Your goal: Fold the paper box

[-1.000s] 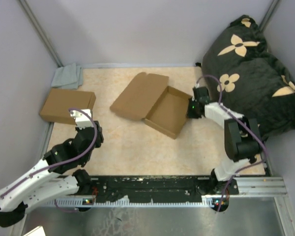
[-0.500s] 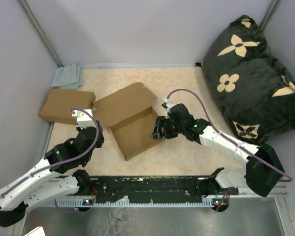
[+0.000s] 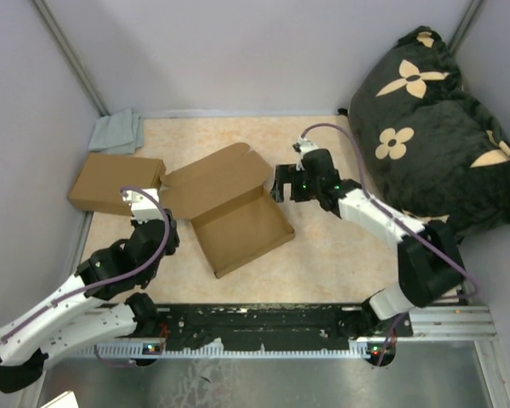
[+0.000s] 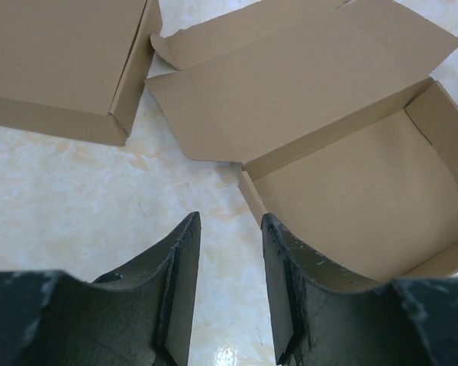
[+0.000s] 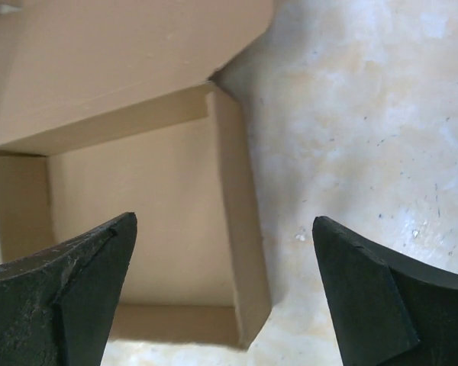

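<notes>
Brown corrugated paper box (image 3: 235, 214) lies left of centre on the bench (image 3: 348, 255), with its tray walls erected and its lid panel laid open toward the far-left corner, just beside the second cardboard box (image 3: 115, 182). Right claw (image 5: 223, 219) hovers above the tray's right wall, spread wide and holding nothing, apparently placed to work that side. Left claw (image 4: 229, 229), narrowly parted and empty, points at the tray's far-left corner, probably to brace it.

The pale marbled desk (image 3: 348, 255) is occupied by the opened paper box (image 3: 238, 225) near its middle. A closed cardboard box (image 3: 115, 181) is set just beside it on the left, and a grey cloth (image 3: 117, 132) is laid in the far left corner.
</notes>
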